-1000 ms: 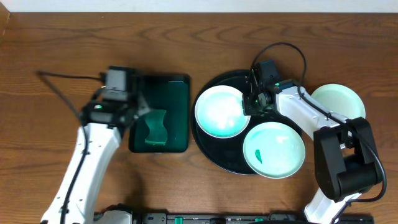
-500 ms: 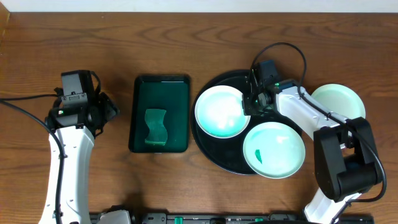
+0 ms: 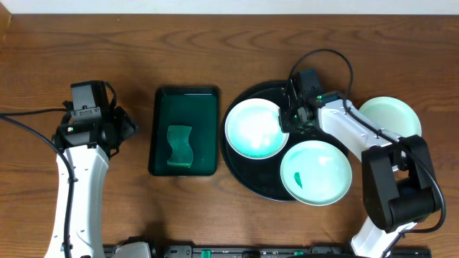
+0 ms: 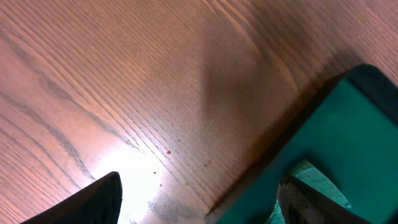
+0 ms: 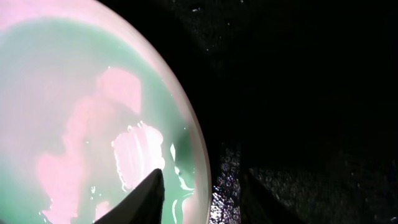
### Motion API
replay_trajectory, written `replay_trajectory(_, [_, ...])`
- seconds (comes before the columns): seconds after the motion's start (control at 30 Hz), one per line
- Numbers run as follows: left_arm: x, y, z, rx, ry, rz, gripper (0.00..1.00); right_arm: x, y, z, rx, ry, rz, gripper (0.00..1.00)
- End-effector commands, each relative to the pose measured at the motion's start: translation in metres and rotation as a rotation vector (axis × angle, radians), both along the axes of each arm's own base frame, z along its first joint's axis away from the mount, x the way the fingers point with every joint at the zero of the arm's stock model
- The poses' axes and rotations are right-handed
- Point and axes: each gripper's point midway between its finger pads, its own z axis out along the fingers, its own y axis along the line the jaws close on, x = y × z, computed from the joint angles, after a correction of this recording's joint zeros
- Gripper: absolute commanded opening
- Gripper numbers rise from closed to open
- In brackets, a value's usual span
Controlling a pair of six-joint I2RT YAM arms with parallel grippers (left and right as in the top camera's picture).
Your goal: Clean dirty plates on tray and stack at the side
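Three-plate layout; each lies flat, face up, round, without a long axis. Plate A (image 3: 251, 129) sits at the tray's (image 3: 247, 175) 9 o'clock, plate B (image 3: 315, 173) at 5 o'clock, and plate C (image 3: 389, 117) on the table (image 3: 215, 43) off its 3 o'clock. Right gripper (image 5: 202, 190), jaws apart, straddles plate A's rim unclamped. Left gripper (image 4: 199, 186), spread wide, holds nothing.

left arm (image 3: 75, 186): stretched forward from the near left base, wrist turned rightward.
left gripper (image 4: 199, 190): fingers spread wide.
right arm (image 3: 351, 129): elbow folded at the near right, forearm reaching leftward.
right gripper (image 5: 202, 186): angled downward, fingers a narrow gap apart; grip unclear.
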Motion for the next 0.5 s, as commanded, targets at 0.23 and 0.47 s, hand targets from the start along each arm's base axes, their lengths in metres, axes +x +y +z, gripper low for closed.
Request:
replay_trajectory(0.23, [0.0019,0.0027,0.0074,0.011,-0.017,0.002,0.80,0.0011,0.0004,0.0038,-0.019,-0.024,0.003,0.26])
replay_trajectory(0.47, [0.0019,0.0027,0.0074,0.011,-0.017,0.002,0.80,0.0011,0.0004,-0.0007,-0.015,-0.035,0.003,0.23])
